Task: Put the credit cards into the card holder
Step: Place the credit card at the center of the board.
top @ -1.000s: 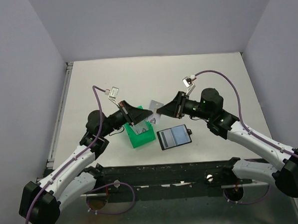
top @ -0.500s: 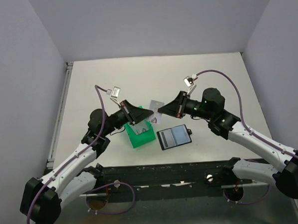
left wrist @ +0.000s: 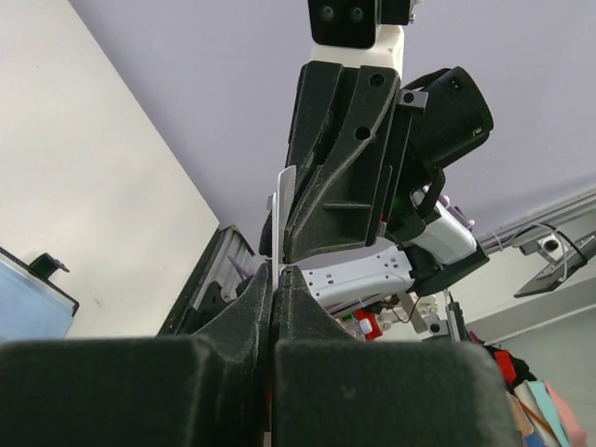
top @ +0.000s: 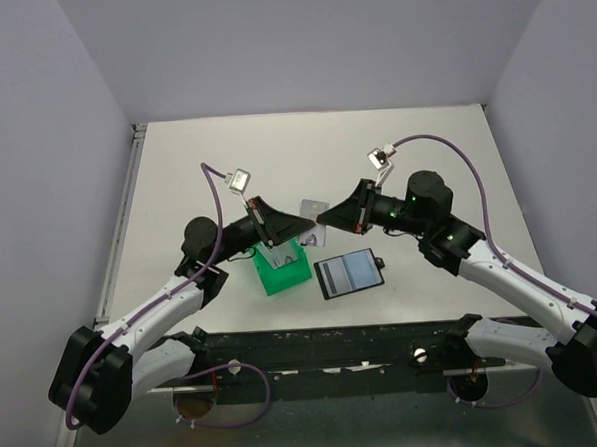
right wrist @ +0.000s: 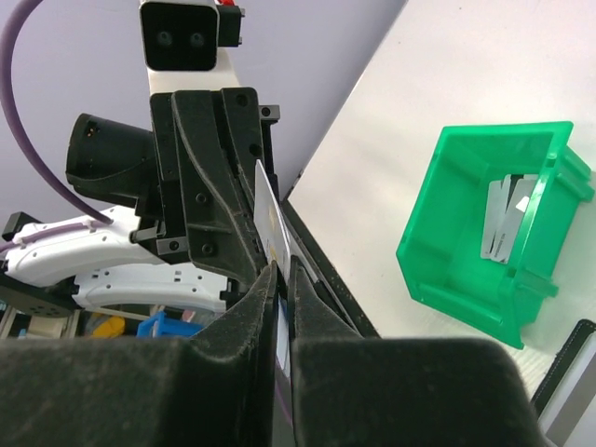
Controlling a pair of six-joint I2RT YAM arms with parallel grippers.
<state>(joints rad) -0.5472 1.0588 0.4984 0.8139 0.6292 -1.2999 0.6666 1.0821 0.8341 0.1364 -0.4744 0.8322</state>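
A silvery-grey credit card (top: 313,209) hangs in the air above the table, between my two grippers. My left gripper (top: 301,224) is shut on one edge of it; in the left wrist view the card (left wrist: 277,209) shows edge-on, rising out of the closed jaws (left wrist: 276,270). My right gripper (top: 321,219) is shut on the opposite edge, and the card (right wrist: 268,216) stands between its fingers (right wrist: 282,265). The black card holder (top: 349,273) lies open on the table in front of the card, its striped slots facing up. More cards (right wrist: 503,219) lie in the green bin (top: 282,266).
The green bin (right wrist: 466,270) stands just left of the card holder, under my left gripper. A corner of the holder (right wrist: 570,372) shows beside the bin. The table's dark front rail (top: 335,337) runs close in front of the holder.
My left arm has shifted a little to the right and its wrist has turned. The card has stayed between both grippers, moving slightly up and right. The right arm has barely moved.
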